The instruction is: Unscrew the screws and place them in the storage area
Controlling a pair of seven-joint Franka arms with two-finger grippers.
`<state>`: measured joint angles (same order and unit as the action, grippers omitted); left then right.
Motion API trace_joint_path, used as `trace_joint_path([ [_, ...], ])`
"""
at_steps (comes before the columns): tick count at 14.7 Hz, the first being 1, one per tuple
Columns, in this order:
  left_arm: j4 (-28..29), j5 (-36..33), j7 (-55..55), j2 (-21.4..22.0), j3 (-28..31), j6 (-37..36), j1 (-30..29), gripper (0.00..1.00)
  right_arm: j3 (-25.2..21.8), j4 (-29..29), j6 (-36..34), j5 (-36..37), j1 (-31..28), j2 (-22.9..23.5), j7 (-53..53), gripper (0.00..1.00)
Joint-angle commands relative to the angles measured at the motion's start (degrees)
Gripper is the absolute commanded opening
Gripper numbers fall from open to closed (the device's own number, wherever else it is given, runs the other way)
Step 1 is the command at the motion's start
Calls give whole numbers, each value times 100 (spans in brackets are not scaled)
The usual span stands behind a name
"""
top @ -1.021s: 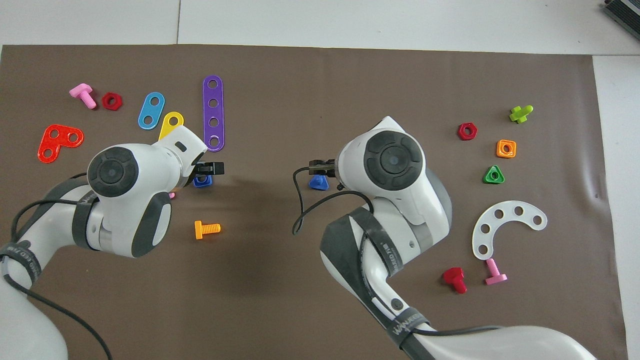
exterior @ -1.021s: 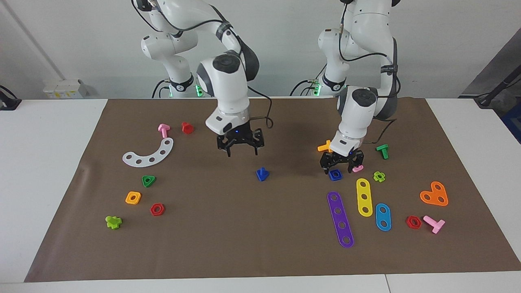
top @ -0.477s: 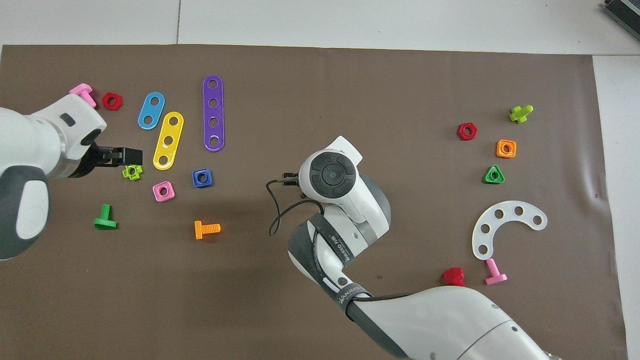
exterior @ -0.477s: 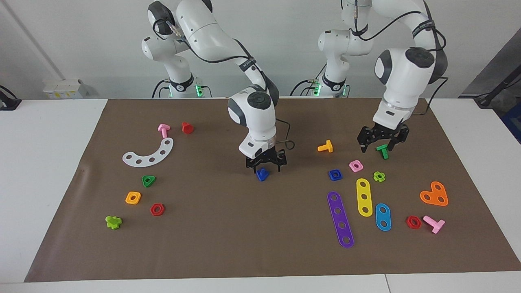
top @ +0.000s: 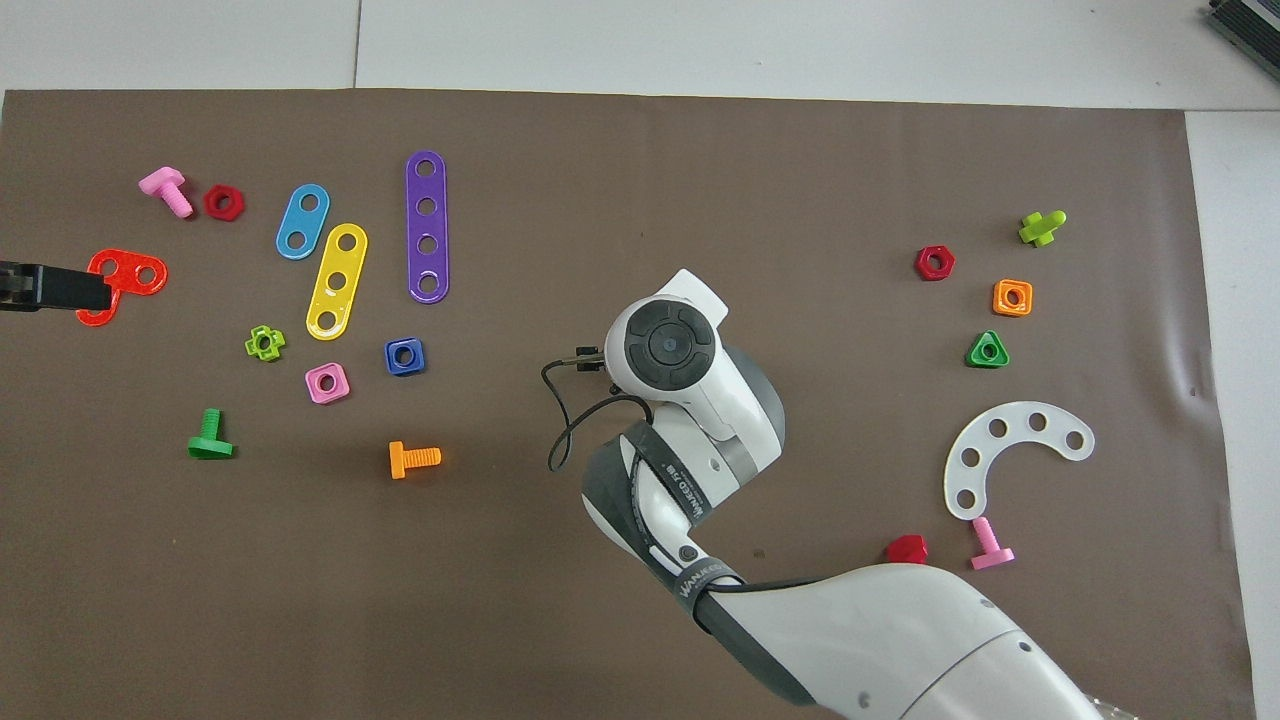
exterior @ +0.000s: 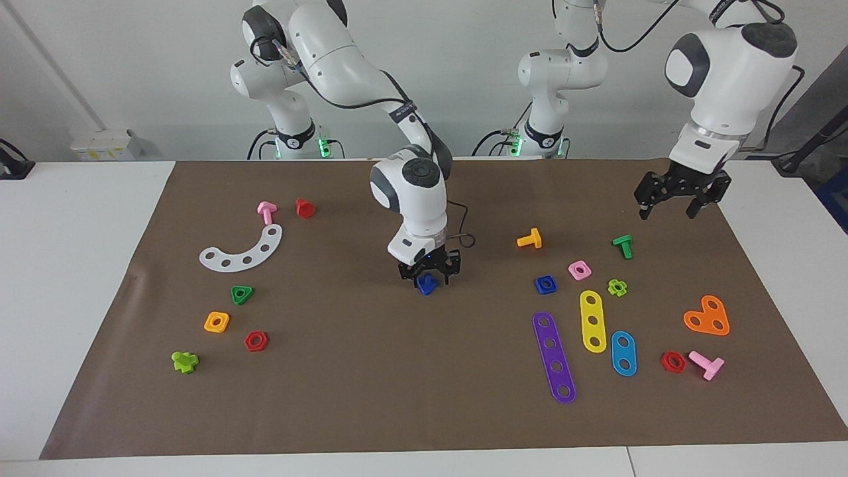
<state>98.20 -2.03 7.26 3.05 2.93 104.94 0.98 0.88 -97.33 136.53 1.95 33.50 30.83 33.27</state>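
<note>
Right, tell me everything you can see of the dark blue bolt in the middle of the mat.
The dark blue bolt looks like glossy toy plastic, small and chunky. It sits on the brown mat near the table's middle, well apart from the other pieces. The right pincer is down around it, a black finger on either side; whether they press it cannot be told. Only its lower part shows in the facing view; the arm's wrist hides it from overhead.
</note>
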Motion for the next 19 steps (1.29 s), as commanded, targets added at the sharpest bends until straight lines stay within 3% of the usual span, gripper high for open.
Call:
trace_joint_path([
  [1, -424, -79, 74, -103, -55, -246, -37, 100, 9, 82, -30, 104, -45, 11, -110, 56],
  [15, -302, -43, 3, 38, -64, -791, -28, 100, 17, 100, -276, 175, -37, -33, -207, 51],
  [19, -407, 9, 30, -6, -82, -756, -10, 100, 17, 100, -285, 175, -45, -42, -215, 43],
])
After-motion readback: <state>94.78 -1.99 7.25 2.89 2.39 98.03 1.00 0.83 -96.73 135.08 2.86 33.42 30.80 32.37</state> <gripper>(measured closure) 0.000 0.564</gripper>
